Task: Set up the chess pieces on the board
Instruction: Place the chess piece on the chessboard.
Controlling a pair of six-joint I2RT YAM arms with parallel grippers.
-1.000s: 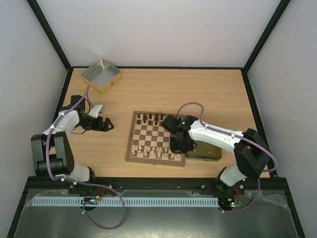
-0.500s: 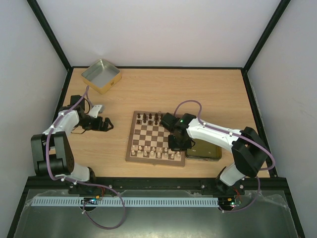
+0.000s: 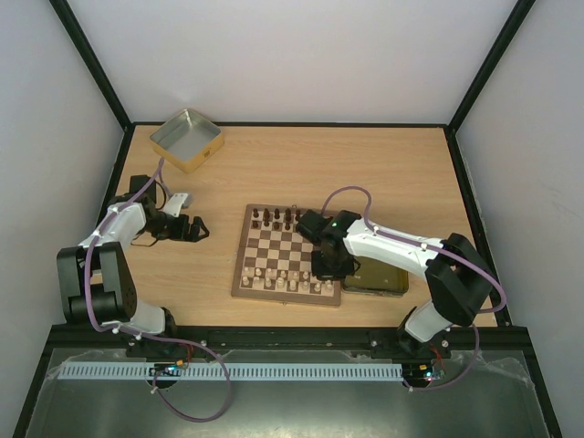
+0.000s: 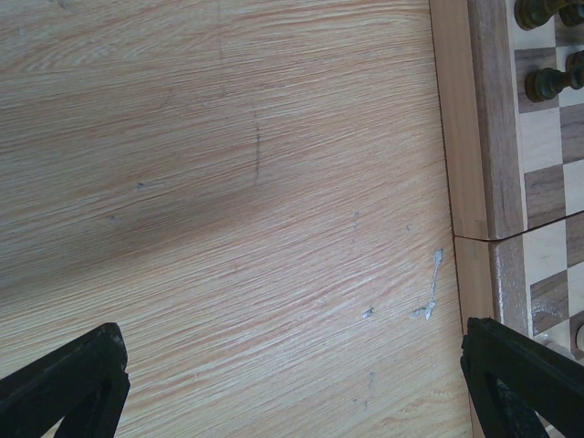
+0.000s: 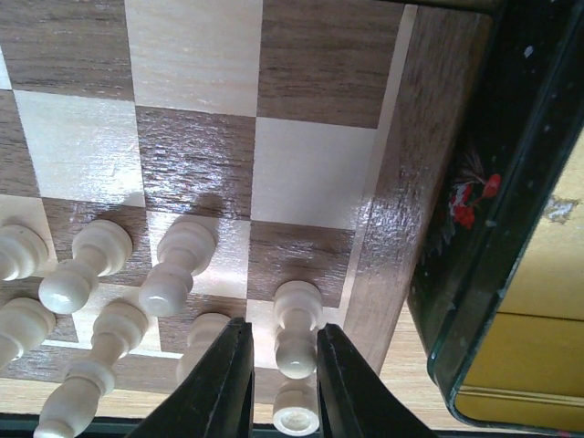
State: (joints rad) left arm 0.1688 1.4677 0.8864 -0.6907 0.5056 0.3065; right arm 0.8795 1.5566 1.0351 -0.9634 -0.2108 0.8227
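Fingers (image 5: 219,392) of the right gripper (image 5: 285,327): parted narrowly, one on each side of a cream pawn (image 5: 297,319). Released, not clenched. Sliver of board visible between one finger and the pawn; other finger close against it, contact not determinable.

Pawn: upright on the board (image 5: 315,55), outermost file, second row from the near edge, just inside the brown frame. On the edge row next to it, another cream piece (image 5: 294,422), only its round top in view, kind not determinable. Along the pawn's own row, further cream pawns (image 5: 178,269), upright, apart from one another.

Overhead view: right gripper low over the board's near right corner. Cream chessmen (image 3: 283,278) in two rows along the near edge. Dark chessmen (image 3: 276,217) grouped at the far edge. Middle squares bare.

Dark-green tin (image 3: 383,283), yellow inside, just beside the board's right side, partly under the right arm. Touching the frame or not: cannot tell.

Left gripper (image 3: 199,228): low over the table (image 4: 228,182), left of the board. Fingers spread wide, holding nothing, only bare wood grain between them. Board's left frame beside one fingertip; two dark chessmen in view at that corner.

Gold tin tray (image 3: 187,139): far left corner of the table, well apart from the board.
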